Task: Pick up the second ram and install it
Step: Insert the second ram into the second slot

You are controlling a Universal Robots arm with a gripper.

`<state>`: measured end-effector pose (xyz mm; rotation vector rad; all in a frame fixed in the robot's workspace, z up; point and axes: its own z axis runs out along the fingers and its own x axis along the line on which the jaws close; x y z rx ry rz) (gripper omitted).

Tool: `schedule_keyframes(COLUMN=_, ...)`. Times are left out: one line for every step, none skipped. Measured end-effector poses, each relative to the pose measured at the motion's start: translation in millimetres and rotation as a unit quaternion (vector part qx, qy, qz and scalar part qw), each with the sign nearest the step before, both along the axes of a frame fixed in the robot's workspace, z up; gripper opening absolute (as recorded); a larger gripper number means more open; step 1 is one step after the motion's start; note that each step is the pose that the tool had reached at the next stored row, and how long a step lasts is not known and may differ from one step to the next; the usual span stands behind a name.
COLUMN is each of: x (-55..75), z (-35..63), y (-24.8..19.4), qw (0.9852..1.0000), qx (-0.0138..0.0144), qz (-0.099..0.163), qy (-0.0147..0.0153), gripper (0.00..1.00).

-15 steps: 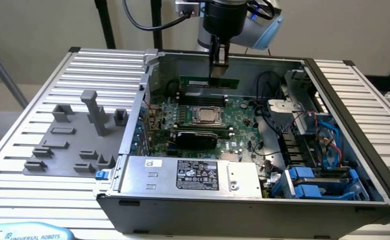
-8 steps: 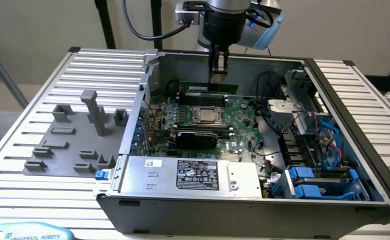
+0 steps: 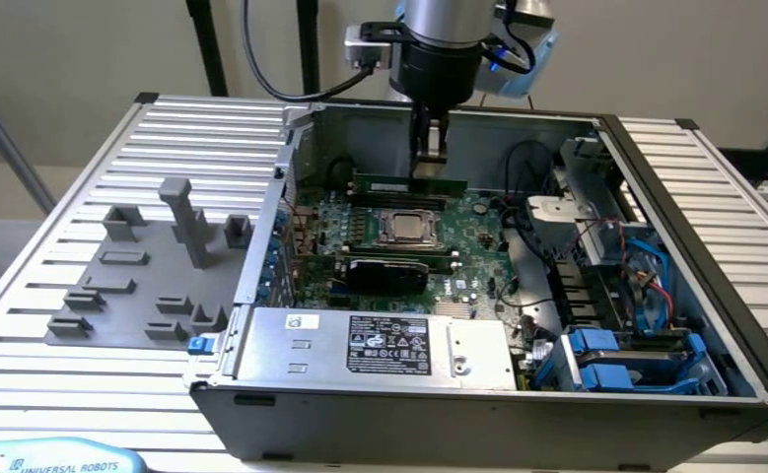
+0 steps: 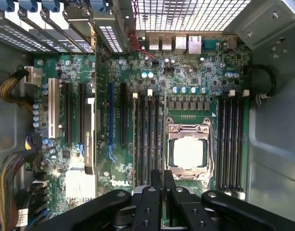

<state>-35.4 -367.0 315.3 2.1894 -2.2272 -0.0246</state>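
Nearest in the exterior view: power supply [image 3: 371,345] at the front of the open case [image 3: 647,168], and a grey fixture [image 3: 134,286] on the desk [image 3: 16,325] at the exterior view's left. Neither is in the way

Mid: processor [image 3: 410,229] on the motherboard [image 3: 478,212]

Far side of the processor: tool [image 3: 430,169] hangs straight down over the memory slots. The second ram [image 3: 384,183] is at its tip, long edge level and parallel to the slots, at or just above slot height. Can't tell if it is seated, or if another green stick stands right behind it

Wrist view: jaws are pinched nearly together on a thin edge, so the tool reads as gripping the second ram mid-length. It is over the slot bank [image 4: 147,139] just beside the processor

Judgement on doing this step well:
- stick must be square to the slot, with no yaw and no tilt end to end
- notch must match the slot key
- end latches [image 4: 135,95] need to be open, which can't be confirmed from here
- push should be straight down and even; the centre grip helps, but the ends can seat unevenly
- main risk is landing in the neighbouring slot, since they sit tight together

Cables [image 3: 528,163] at the exterior view's right are near the tool but apart from it
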Motion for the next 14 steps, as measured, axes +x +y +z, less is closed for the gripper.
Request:
schedule_keyframes(x=0.0, z=-1.9, y=-0.9, qw=1.0000, qx=0.0003, qz=0.000, qy=0.0000, gripper=0.14)
schedule_keyframes(x=0.0, z=-3.7, y=-1.7, qw=1.0000, qx=0.0008, qz=0.000, qy=-0.0001, gripper=0.14)
schedule_keyframes(x=0.0, z=-5.4, y=-2.5, qw=1.0000, qx=0.0012, qz=0.000, qy=-0.0001, gripper=0.14)
schedule_keyframes(x=0.0, z=-7.2, y=-3.3, qw=1.0000, qx=0.0017, qz=0.000, qy=-0.0001, gripper=0.14)
schedule_keyframes(x=0.0, z=-9.1, y=-3.9, qw=1.0000, qx=0.0026, qz=0.000, qy=-0.0002, gripper=0.14)
schedule_keyframes(x=0.0, z=-10.9, y=-4.4, qw=1.0000, qx=0.0038, qz=0.000, qy=-0.0004, gripper=0.14)
schedule_keyframes(x=0.0, z=-12.3, y=-4.8, qw=1.0000, qx=0.0054, qz=0.000, qy=-0.0005, gripper=0.14)
schedule_keyframes(x=0.0, z=-13.4, y=-5.3, qw=1.0000, qx=0.0081, qz=0.000, qy=-0.0006, gripper=0.14)
schedule_keyframes(x=0.0, z=-14.5, y=-5.8, qw=0.9999, qx=0.0117, qz=0.000, qy=-0.0008, gripper=0.14)
schedule_keyframes(x=0.0, z=-15.7, y=-6.5, qw=0.9999, qx=0.0151, qz=0.000, qy=-0.0009, gripper=0.14)
schedule_keyframes(x=0.0, z=-16.9, y=-7.4, qw=0.9998, qx=0.0175, qz=0.000, qy=-0.0009, gripper=0.14)
schedule_keyframes(x=0.0, z=-18.5, y=-8.6, qw=0.9998, qx=0.0195, qz=0.000, qy=-0.0009, gripper=0.14)
schedule_keyframes(x=0.0, z=-20.3, y=-10.0, qw=0.9998, qx=0.0207, qz=0.000, qy=-0.0009, gripper=0.14)
schedule_keyframes(x=0.0, z=-22.1, y=-11.6, qw=0.9998, qx=0.0219, qz=0.000, qy=-0.0009, gripper=0.14)
